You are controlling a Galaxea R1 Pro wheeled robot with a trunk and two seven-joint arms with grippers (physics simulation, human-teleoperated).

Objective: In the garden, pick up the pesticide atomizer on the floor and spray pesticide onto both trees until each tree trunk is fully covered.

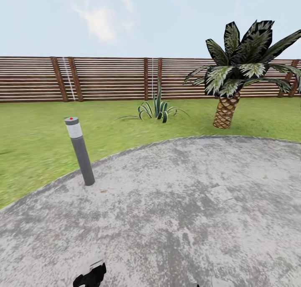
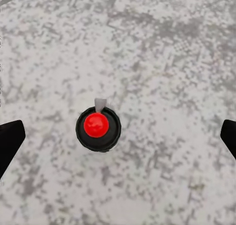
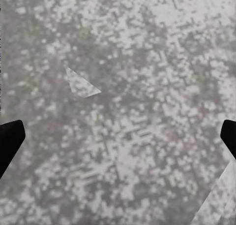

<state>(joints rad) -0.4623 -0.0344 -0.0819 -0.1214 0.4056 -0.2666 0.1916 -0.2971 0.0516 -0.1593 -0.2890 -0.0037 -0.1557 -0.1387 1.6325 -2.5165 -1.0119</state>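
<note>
Robot standing on paving [image 1: 175, 203], both jaws spread and empty; it should be reaching down for the atomizer below the left gripper

Mottled grey-white round paved pad [image 1: 188, 211], green grass lawn [image 1: 33, 153] around it. Brown horizontal-slat wooden fence [image 1: 104, 80] at 12. Dark grey bollard w/ white band & red dot [image 1: 79, 151] at 10. Short palm w/ tan scaly trunk, dk green/white-streaked fronds [image 1: 234, 75] at 1. Black atomizer w/ round red knob [image 2: 98, 129] in left wrist view.
</note>
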